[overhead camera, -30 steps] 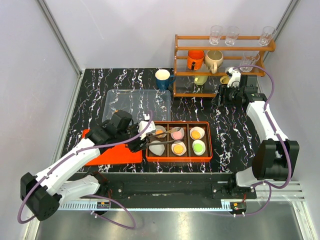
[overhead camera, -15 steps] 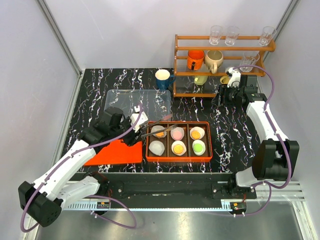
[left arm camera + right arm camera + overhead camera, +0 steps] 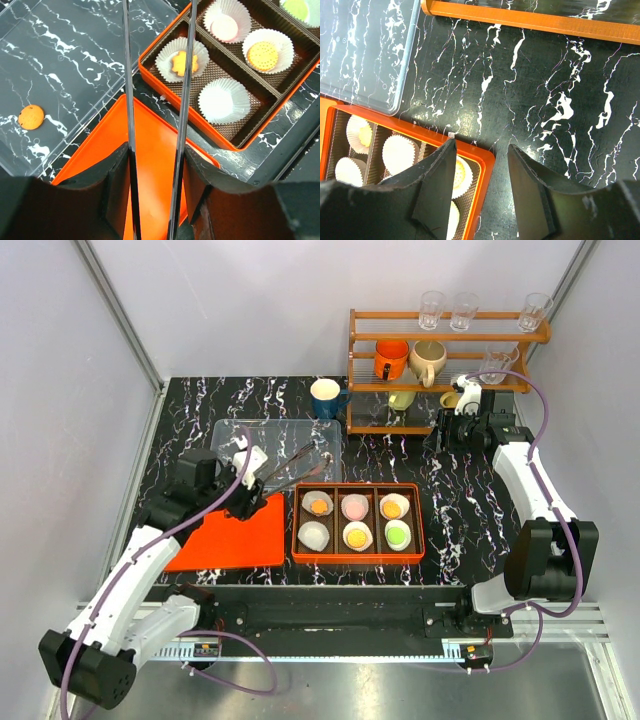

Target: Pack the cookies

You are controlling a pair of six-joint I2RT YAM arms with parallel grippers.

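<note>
Five cookies lie in white liners in the orange box [image 3: 358, 487]: orange [image 3: 318, 505], pink [image 3: 354, 506], orange [image 3: 392, 508], orange [image 3: 356, 536] and green [image 3: 398, 534]. The front-left liner [image 3: 224, 100] is empty. Another orange cookie [image 3: 31, 116] lies on the clear tray [image 3: 290, 435]. My left gripper [image 3: 156, 165] is part open, holding metal tongs [image 3: 186, 75], above the orange lid [image 3: 225, 535], left of the box. The tongs' blades stand apart with nothing between them, pointing toward the clear tray. My right gripper [image 3: 482, 150] is open and empty, high above the table by the shelf.
A wooden shelf [image 3: 448, 338] with mugs and glasses stands at the back right. A blue mug [image 3: 326, 397] sits behind the clear tray. Grey walls close in both sides of the black marbled table [image 3: 455, 505].
My left arm has drawn back to the left and away, taking the tongs out of the box's back-left compartment, where an orange cookie stays. The right arm has not moved.
</note>
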